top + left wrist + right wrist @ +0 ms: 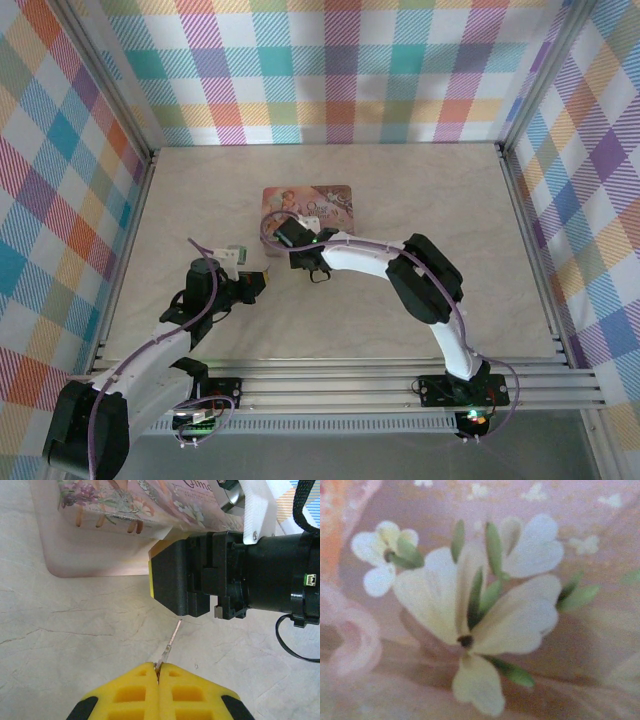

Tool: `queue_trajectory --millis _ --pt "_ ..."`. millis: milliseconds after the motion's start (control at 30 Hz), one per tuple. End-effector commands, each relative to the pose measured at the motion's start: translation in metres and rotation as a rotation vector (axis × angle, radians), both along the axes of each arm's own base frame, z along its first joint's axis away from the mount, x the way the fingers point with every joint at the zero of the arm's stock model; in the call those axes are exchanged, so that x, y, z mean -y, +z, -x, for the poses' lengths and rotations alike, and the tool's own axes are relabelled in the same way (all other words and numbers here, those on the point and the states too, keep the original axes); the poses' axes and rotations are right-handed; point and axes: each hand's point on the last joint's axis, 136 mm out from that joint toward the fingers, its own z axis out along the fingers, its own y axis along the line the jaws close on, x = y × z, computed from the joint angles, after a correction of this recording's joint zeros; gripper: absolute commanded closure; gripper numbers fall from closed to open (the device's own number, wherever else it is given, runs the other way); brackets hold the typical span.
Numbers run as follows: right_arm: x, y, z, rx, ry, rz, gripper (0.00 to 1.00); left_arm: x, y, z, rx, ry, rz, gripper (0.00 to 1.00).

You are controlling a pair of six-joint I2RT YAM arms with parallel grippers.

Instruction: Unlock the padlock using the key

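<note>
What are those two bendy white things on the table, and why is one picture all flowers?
They are two robot arms. One picture is taken from above. There the left gripper and the right gripper reach toward a pink tin box lying on the table. The other two pictures come from small cameras on the wrists. The left arm's camera shows its yellow fingers pinched shut on a thin key, pointing at the right arm's black gripper. The flowery picture is the right camera, very close to the tin's painted lid.
</note>
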Motion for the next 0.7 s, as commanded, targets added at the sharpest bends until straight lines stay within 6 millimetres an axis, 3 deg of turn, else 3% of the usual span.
queue_trajectory --millis 0,467,667 --pt "-0.005 0.001 -0.009 0.042 -0.009 -0.003 0.45 0.001 -0.001 0.004 0.022 -0.023 -0.010 1.00" --pt "-0.003 0.000 -0.024 0.076 0.012 0.010 0.63 0.001 0.000 0.007 0.034 -0.029 -0.002 1.00" --pt "0.000 0.007 -0.024 0.088 0.045 0.020 0.76 0.002 0.000 0.006 0.032 -0.029 -0.003 1.00"
